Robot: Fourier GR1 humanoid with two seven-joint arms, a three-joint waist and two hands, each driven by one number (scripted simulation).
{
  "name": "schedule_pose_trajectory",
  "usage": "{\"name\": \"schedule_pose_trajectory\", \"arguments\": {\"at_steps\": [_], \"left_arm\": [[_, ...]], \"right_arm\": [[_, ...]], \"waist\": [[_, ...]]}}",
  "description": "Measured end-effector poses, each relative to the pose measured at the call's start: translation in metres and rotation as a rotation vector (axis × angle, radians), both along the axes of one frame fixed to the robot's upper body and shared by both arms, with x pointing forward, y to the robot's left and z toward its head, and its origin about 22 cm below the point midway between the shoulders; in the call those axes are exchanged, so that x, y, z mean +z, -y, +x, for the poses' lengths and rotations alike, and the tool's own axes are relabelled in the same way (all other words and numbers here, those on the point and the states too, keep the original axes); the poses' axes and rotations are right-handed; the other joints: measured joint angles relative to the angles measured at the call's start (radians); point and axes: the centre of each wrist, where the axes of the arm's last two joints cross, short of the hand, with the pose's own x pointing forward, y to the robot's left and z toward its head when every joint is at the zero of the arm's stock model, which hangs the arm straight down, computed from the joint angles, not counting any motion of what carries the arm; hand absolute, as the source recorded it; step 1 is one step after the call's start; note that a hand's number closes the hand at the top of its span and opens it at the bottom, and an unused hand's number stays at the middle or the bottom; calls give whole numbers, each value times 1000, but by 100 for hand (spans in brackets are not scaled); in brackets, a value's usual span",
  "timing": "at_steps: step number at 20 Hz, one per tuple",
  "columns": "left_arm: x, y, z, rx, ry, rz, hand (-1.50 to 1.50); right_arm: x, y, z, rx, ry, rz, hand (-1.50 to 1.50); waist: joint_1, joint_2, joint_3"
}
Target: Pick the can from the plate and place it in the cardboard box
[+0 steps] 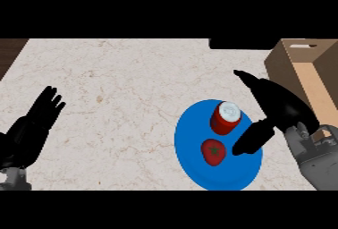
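Right hand [280,107] is open, holding nothing rn; can [226,117] stands upright just to its left on plate [198,165], so I'm closing in w/ that one.

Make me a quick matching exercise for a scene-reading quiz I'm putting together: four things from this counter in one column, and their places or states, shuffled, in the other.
Things:
1. can
2. tomato
3. cardboard box
4. left hand

Places or states:
A. open, resting at the view's left edge
B. at the counter's far right, open on top
C. upright on the far part of the blue plate
D. on the plate's near part

Pairs: 1-C, 2-D, 3-B, 4-A
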Motion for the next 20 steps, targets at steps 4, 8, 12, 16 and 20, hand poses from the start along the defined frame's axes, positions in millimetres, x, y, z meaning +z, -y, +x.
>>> {"name": "schedule_pose_trajectory", "arguments": {"at_steps": [4,8,12,16,20], "left_arm": [[-1,-4,1,5,4,5,0],[-3,-2,2,9,7,3,0],[-3,0,0,6,6,-2,0],[-1,-4,2,5,3,-2,0],[-4,-8,1,5,6,2,0]], "right_arm": [[-4,2,8,-6,-29,-7,-150],[-8,2,10,-1,-43,-10,-150],[-14,0,8,5,-39,-6,-150],[-23,-5,10,11,-23,-25,-150],[-26,-16,14,22,-9,-41,-150]], "waist": [[-5,0,1],[-9,0,1],[-11,-1,1],[-10,0,1],[-9,0,1]]}}
